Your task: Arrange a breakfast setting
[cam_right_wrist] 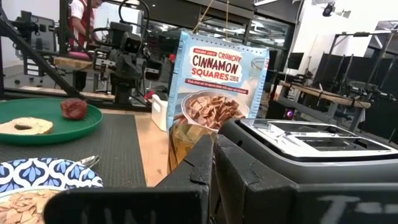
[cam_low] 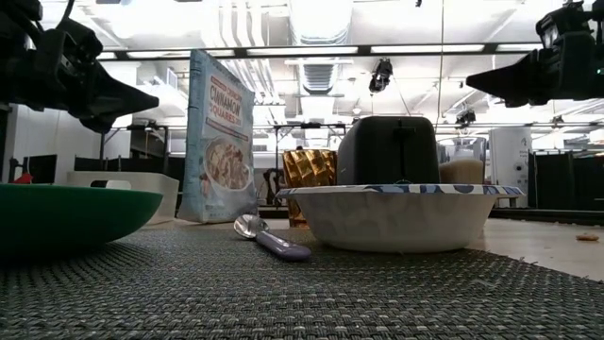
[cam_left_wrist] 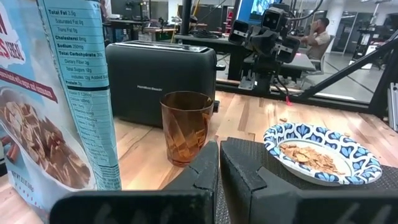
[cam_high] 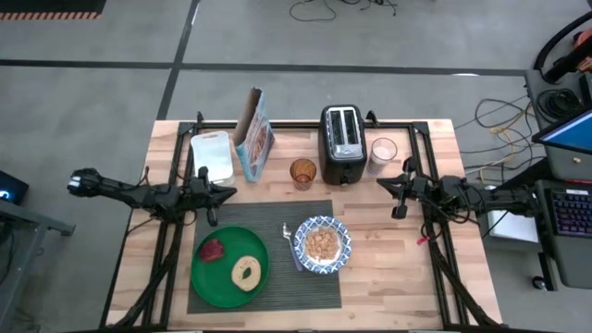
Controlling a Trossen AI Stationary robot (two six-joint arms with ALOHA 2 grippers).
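Apparently the setting is sitting complete on the dark grey placemat [cam_high: 277, 222]: the green plate [cam_high: 211, 277] is lying on the placemat's left part, carrying the bagel [cam_high: 246, 272] and the red fruit [cam_high: 214, 250], while the blue-and-white bowl [cam_high: 323, 244] of cereal [cam_high: 323, 243] is resting on its right part with the spoon [cam_high: 291, 244] lying just beside the bowl, between it and the plate. Judging from that, the step in hand is looking like a retreat or a final check, and doing it well is meaning keeping both arms high and clear so nothing on the placemat is getting nudged. The left gripper [cam_high: 215, 192] is hovering above the tabletop just past the placemat's far-left corner, fingers pressed together and holding nothing. The right gripper [cam_high: 400, 188] is hanging off the placemat's far-right side, near the black toaster [cam_high: 340, 143], likewise closed and empty. Both are standing apart from every piece.
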